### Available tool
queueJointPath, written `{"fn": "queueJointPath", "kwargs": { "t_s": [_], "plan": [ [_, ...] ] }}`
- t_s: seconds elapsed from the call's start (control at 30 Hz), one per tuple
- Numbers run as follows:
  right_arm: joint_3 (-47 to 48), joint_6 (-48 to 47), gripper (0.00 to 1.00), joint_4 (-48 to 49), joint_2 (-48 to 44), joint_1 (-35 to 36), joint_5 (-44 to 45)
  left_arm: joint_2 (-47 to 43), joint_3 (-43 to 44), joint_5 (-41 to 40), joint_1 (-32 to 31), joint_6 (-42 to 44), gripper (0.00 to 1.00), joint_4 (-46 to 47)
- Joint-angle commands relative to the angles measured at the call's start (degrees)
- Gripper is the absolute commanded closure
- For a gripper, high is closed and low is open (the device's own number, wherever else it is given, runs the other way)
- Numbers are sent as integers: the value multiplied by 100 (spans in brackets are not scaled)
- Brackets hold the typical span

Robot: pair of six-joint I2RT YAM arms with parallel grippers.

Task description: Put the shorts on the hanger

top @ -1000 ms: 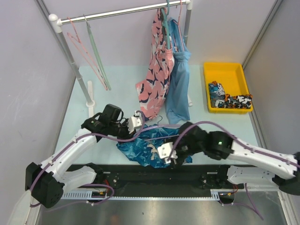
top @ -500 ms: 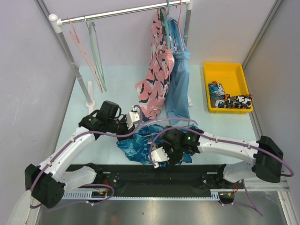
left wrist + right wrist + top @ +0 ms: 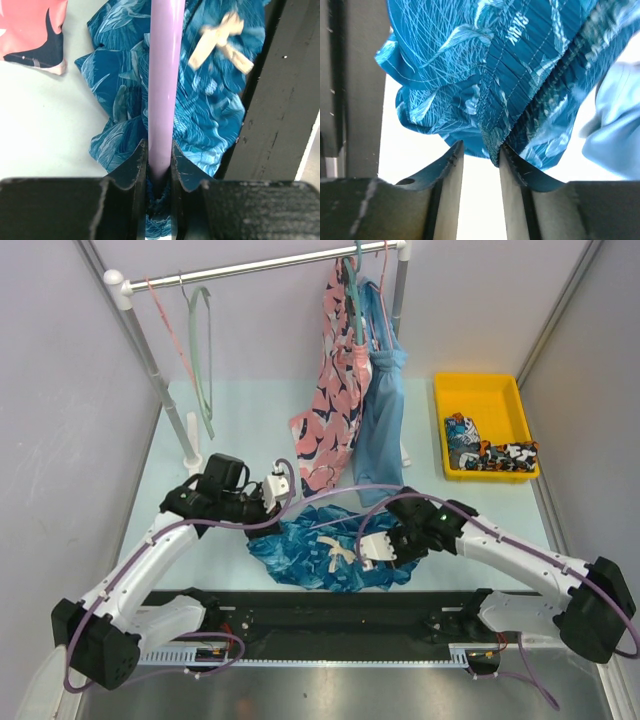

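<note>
at table (image 3: 260, 420) front — left gripper (image 3: 159, 150) clamps hanger (image 3: 162, 75), right gripper (image 3: 477, 150) straddles shorts (image 3: 470, 65)

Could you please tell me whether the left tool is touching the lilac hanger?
Touching. The left wrist view shows the left tool closed on the lilac hanger, both fingers flush against its bar with no gap.

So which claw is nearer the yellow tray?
Right. Right claw is at the shorts, left of the yellow tray; left claw, clamping the lilac hanger, is farther left.
</note>
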Motion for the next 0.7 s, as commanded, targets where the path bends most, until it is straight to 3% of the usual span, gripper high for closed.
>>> {"fn": "queueJointPath", "kwargs": {
  "t_s": [0.0, 0.07, 0.1, 0.17, 0.43, 0.67],
  "plan": [
    [-141, -569, 65, -405, -164, -605, -172, -7, 89, 290, 120, 257, 100, 61],
    [-237, -771, 79, -432, -347, -816, -383, -42, 98, 413, 173, 450, 100, -27],
    [-290, -876, 92, -397, -427, -878, -427, -60, 98, 474, 216, 572, 100, -132],
    [-483, -973, 100, -327, -724, -1158, -567, -78, 160, 676, 452, 652, 100, -247],
    [-949, -1843, 100, -291, -1841, -2521, -1463, -244, 450, 1783, 1131, 987, 100, -792],
    [-1116, -2291, 100, -168, -1966, -3619, -2246, -429, 494, 2269, 1439, 1232, 100, -942]
  ]
}}
